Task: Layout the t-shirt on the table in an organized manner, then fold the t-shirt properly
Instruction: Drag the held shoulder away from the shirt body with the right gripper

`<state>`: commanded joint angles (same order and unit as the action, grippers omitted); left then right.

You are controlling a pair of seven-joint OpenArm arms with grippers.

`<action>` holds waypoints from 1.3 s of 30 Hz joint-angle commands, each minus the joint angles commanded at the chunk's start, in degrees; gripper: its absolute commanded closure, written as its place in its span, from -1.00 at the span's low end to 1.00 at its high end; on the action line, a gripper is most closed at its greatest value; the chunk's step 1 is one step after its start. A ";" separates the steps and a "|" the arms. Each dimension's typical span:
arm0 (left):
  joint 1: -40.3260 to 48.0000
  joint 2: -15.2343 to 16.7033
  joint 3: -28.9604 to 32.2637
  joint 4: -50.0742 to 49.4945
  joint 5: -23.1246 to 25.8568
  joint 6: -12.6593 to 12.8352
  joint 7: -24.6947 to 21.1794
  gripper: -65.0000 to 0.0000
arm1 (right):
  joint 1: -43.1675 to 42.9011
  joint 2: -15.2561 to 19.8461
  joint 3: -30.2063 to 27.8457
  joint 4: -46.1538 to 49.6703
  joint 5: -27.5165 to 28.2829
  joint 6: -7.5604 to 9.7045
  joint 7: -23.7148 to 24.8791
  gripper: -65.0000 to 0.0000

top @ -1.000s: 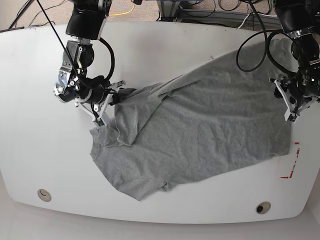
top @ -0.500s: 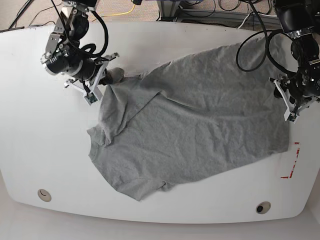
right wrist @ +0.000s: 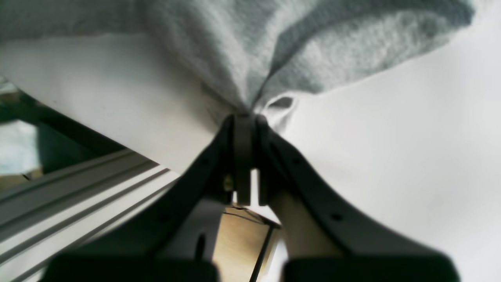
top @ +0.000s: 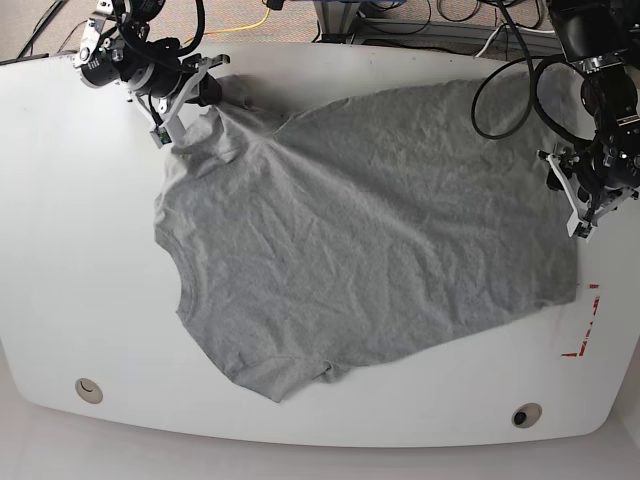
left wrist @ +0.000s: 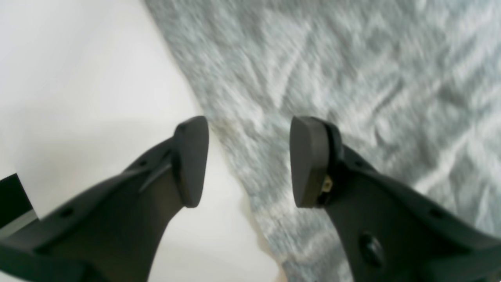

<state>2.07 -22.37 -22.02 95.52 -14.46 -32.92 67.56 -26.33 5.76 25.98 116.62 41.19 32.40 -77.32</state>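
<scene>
The heather-grey t-shirt (top: 370, 230) lies spread and wrinkled across the white table (top: 90, 250); no lettering shows. My right gripper (top: 210, 88) is at the far left corner, shut on a bunched corner of the shirt, and the pinch shows in the right wrist view (right wrist: 244, 117) with cloth (right wrist: 274, 47) fanning away from it. My left gripper (top: 580, 222) is at the shirt's right edge. In the left wrist view it (left wrist: 248, 162) is open and empty, its jaws astride the shirt's edge (left wrist: 352, 78) above the table (left wrist: 78, 78).
Two round grommet holes (top: 88, 389) (top: 525, 414) sit near the front edge. A red-taped mark (top: 585, 325) is at the front right, just past the shirt. Cables and frame parts (top: 400, 20) lie behind the table's far edge.
My right gripper has pulled its corner of the shirt up and toward the far left, unfolding and spreading the left side. My left gripper has stayed nearly where it was.
</scene>
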 joint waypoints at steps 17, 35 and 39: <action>7.56 0.00 0.00 8.97 -0.35 -0.09 0.26 0.02 | 0.79 1.23 0.09 -0.18 0.44 -8.62 0.00 -0.60; 17.41 3.16 -3.60 17.05 -0.44 -0.18 0.18 0.03 | 21.19 10.90 -0.09 -16.70 -7.56 -3.78 8.09 -0.51; 18.37 3.25 -3.60 17.05 -0.44 -0.18 0.09 0.03 | 24.18 11.96 -0.09 -24.18 -10.20 0.44 9.14 -0.51</action>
<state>20.44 -19.12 -25.63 112.57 -14.90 -33.10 67.65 -2.15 17.71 25.89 92.44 30.99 32.84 -68.18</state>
